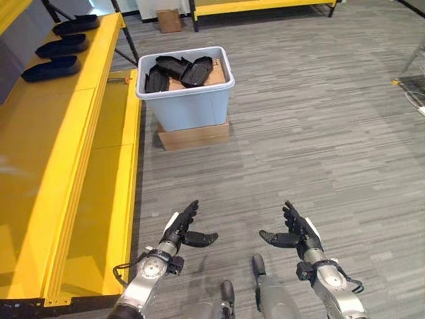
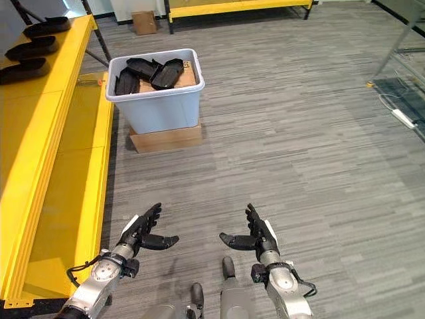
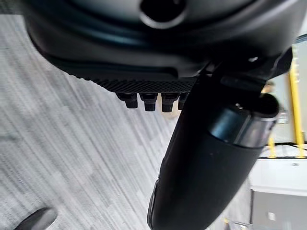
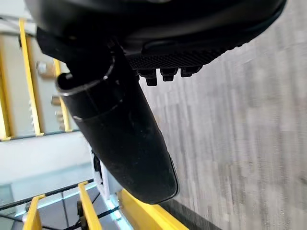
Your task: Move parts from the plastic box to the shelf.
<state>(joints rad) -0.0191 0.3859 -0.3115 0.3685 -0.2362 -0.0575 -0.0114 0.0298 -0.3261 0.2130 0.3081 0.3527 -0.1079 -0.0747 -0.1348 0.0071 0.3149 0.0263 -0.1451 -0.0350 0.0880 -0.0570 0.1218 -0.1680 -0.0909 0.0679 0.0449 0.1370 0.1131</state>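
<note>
Left eye view: plastic box (image 1: 189,100), pale blue with a white rim, standing on a flat cardboard base (image 1: 194,135) on the grey wood-grain floor (image 1: 319,133). Inside the box, several black moulded parts (image 1: 178,70), heaped and overlapping, with a patch of brown cardboard showing beneath them. Left of the box and just beside it, the yellow shelf (image 1: 60,153), running from well beyond the box to well short of it; on the shelf's upper level, left of and beyond the box, three more black parts (image 1: 61,46) in a row, apart from one another. Well short of the box, over bare floor: left hand (image 1: 181,230), fingers straight, thumb spread, empty; right hand (image 1: 297,231), likewise straight-fingered and empty. Beyond the box, a small cardboard carton (image 1: 169,20) on the floor.
</note>
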